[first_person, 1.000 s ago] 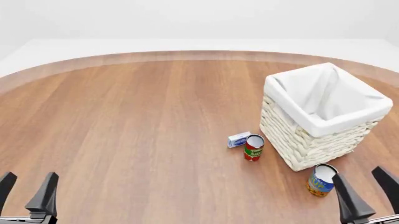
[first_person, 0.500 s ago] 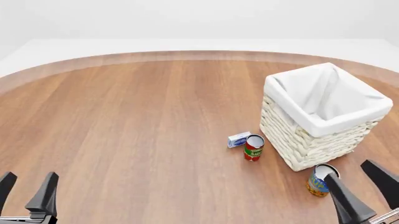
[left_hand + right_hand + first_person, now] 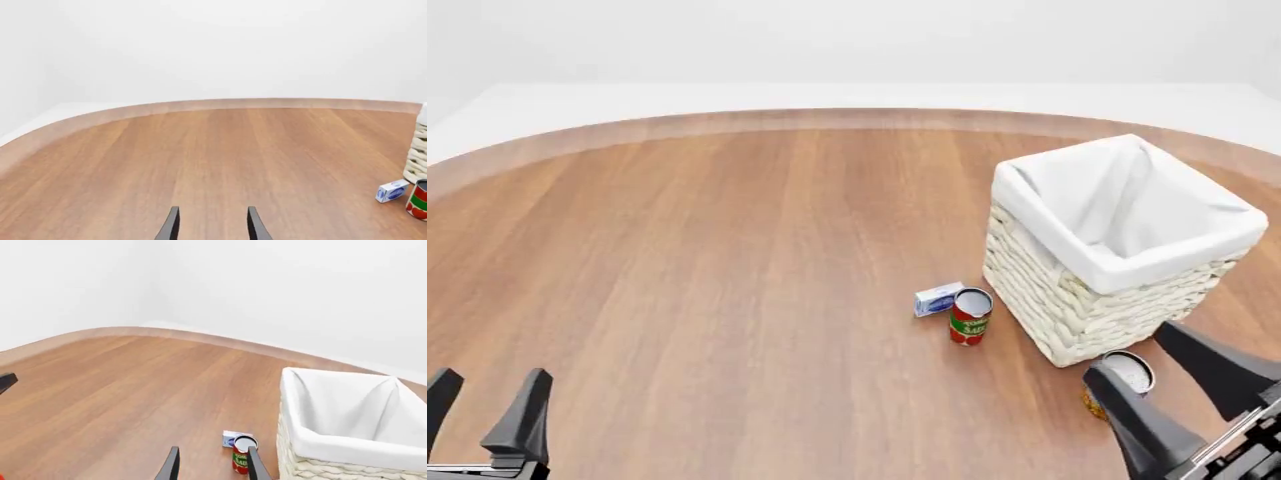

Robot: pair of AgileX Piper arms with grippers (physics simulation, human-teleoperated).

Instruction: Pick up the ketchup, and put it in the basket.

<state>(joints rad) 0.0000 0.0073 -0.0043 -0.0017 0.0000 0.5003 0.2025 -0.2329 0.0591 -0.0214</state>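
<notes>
Wooden tabletop point(image 3: 721, 280), broad bare span leftward; basket point(image 3: 1121, 250) near right edge; both jaws open, holding nothing.

Right gripper point(image 3: 1190, 388) now sits higher in the front view and further toward the table centre than a second ago, more of its body showing at the bottom right corner. Its fingers point(image 3: 1141, 425) stay spread apart, now angled more steeply to the left. The left finger now covers most of the blue-and-orange can point(image 3: 1121, 374) (only the rim and a sliver of side show), where earlier the can stood clear beside it. The can itself has not shifted.
</notes>
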